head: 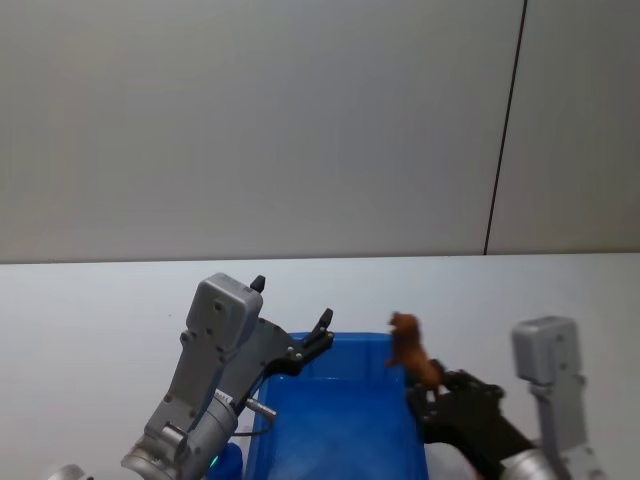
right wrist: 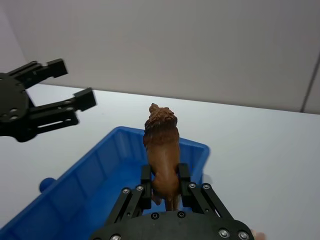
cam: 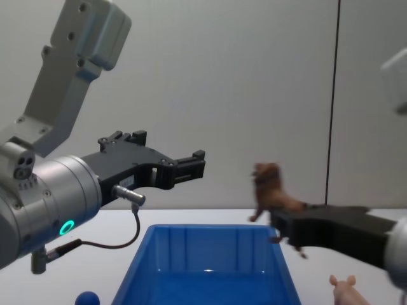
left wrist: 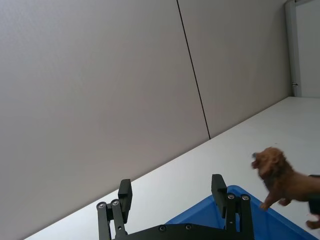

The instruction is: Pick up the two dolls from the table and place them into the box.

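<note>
Your main risk is the drop point. The right gripper has its fingers closed narrow on the hind end of the brown doll, which hangs in the air above the far right corner of the box. The doll's head looks to reach past the far rim. If you let go here, it may strike the rim and tumble out onto the surface, so bring it further over the middle of the box first.

The grip itself is the second worry. The doll is held by its rear only, with most of its body sticking out ahead of the fingers, so a quick move could make it pivot or slip.

Watch the left gripper too. Its fingers are spread wide and hold nothing, and it hovers above the far left part of the box, near the right arm's path. If both arms move inward at once they could knock together.

The pink doll lies on the surface just right of the box, and the chest view places it under the right arm. Lower that arm carelessly and you may shove the doll away before you can pick it up.

A small blue round thing sits on the surface left of the box, clear of the drop.
</note>
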### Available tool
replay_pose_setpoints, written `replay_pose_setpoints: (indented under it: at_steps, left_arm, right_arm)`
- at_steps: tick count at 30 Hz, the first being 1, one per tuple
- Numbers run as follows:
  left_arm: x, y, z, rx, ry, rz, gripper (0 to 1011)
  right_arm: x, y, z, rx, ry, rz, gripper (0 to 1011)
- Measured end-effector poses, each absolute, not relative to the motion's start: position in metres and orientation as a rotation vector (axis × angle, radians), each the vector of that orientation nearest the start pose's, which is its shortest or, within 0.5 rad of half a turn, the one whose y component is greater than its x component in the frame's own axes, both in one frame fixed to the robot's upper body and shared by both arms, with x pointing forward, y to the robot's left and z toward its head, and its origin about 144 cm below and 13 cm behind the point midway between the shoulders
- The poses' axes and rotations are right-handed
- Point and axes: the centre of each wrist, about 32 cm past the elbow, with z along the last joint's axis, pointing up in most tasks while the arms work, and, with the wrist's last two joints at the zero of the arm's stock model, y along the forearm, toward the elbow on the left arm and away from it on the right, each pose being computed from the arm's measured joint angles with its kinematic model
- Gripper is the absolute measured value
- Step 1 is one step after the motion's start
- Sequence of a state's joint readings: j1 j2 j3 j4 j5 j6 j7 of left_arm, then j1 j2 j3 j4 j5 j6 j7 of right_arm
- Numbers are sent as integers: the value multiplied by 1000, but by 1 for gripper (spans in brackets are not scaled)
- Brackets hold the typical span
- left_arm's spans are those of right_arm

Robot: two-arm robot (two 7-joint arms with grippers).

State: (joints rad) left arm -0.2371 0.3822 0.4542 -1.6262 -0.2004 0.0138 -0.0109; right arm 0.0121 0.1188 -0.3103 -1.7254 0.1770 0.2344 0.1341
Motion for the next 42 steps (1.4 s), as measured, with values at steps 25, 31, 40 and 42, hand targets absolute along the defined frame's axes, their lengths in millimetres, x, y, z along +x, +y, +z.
replay_pose_setpoints:
  at_steps: [25, 31, 40, 42]
  left_arm:
    - [492, 198, 1204, 61, -268, 1124, 1001]
    - [492, 198, 1204, 61, -268, 1124, 1001]
    - [492, 198, 1204, 61, -268, 1124, 1002]
    - [492, 198, 1204, 61, -268, 1124, 1002]
  right_arm:
    - [459, -144, 1185, -118, 140, -1112, 998]
    - [450, -154, 1189, -136, 129, -1194, 1001]
    - [437, -165, 1191, -170, 124, -1278, 1001]
    - [433, -167, 1191, -182, 126, -1296, 1001]
